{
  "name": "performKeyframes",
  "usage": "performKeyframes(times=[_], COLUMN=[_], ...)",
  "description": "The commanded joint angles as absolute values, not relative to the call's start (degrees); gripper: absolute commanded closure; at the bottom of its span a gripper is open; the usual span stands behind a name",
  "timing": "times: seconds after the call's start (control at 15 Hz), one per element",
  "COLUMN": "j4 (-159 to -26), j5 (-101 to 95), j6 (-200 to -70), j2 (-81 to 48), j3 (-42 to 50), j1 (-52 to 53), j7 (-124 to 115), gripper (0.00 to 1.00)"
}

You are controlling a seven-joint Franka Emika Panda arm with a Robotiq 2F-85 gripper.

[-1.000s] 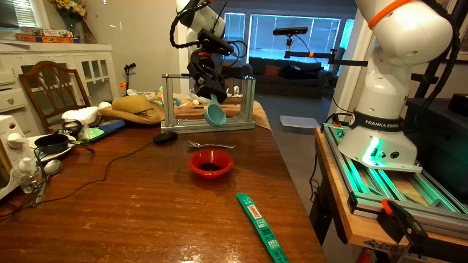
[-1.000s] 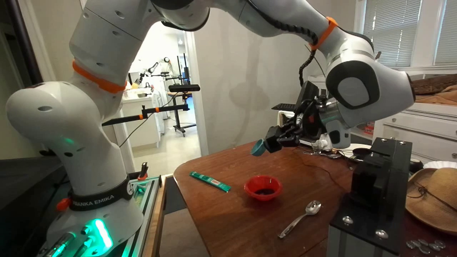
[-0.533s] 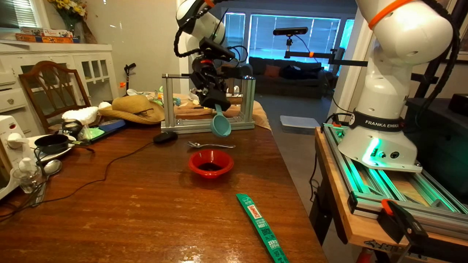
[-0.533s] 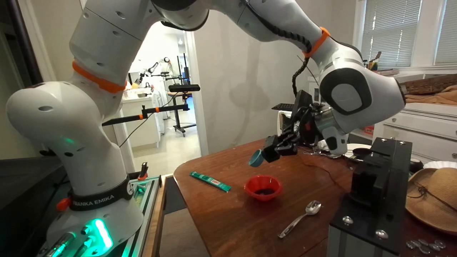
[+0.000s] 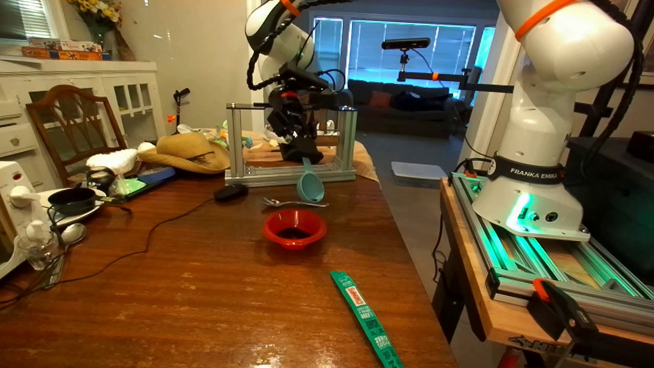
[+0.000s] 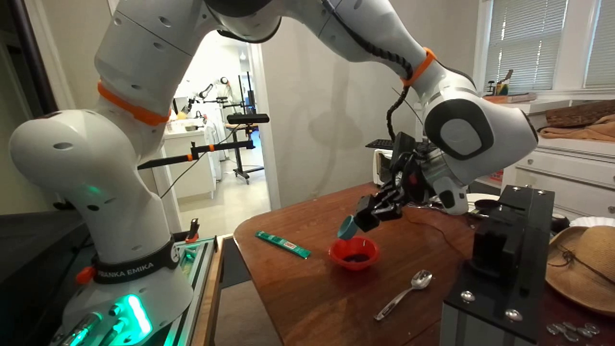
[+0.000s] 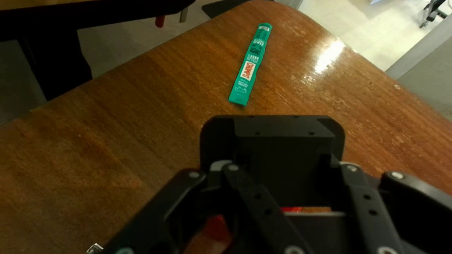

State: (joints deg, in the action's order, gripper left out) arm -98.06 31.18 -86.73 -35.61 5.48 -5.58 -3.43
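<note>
Over a scuffed wooden table (image 5: 179,286), a black gripper (image 5: 302,152) pinches the slim handle of a blue-green scoop (image 5: 310,186), tips pressed together on it, the cup hanging tilted beneath. The scoop hovers above or close beside a red bowl (image 5: 295,219) that holds dark contents (image 5: 293,233), a gap showing between cup and rim in an exterior view. (The wrist view offers only glimpses of red behind the gripper's linkage, and the scoop is hidden there.) A metal spoon (image 6: 421,279) lies near the bowl on one side, a green packet (image 7: 250,65) on the other. Good handling here likely calls for a slow, steady wrist and a firm pinch, since a cup on so thin a handle could swivel. With the bowl this near, it would pay to judge clearance from both exterior views together, cup clear of the rim: a knock might tip the light-looking bowl or slide it across the glossy wood. Whether the scoop carries anything cannot be told, so treating it as loaded seems the safer course.
</note>
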Motion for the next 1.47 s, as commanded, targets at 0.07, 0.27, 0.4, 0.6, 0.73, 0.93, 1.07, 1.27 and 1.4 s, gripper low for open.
performKeyframes(times=[0.07,0.27,0.4,0.6,0.73,0.93,1.07,1.27,1.4], j4=[-100.79,-102.55,-104.05,-106.36,-107.81,-109.98,-111.81,-114.57,-116.74], j5=[26.61,23.87,22.28,20.3,19.65,18.74,17.92,16.08,15.19], j6=[-92.98,-96.39,-99.19,-103.22,-105.61,-108.23,-109.98,-112.94,-116.58], j2=[-33.97,-33.1,-32.19,-30.73,-29.64,-27.79,-26.12,-23.69,-22.02], j3=[4.65,3.66,3.0,1.93,1.08,0.03,-0.47,-0.93,-1.09], j1=[-3.99,-2.41,-1.28,0.26,1.22,2.31,3.14,4.16,4.64], j7=[-4.67,-4.77,-4.68,-4.68,-4.85,-5.18,-5.42,-5.73,-5.61], gripper=[0.77,0.77,0.77,0.77,0.77,0.77,0.77,0.77,0.77])
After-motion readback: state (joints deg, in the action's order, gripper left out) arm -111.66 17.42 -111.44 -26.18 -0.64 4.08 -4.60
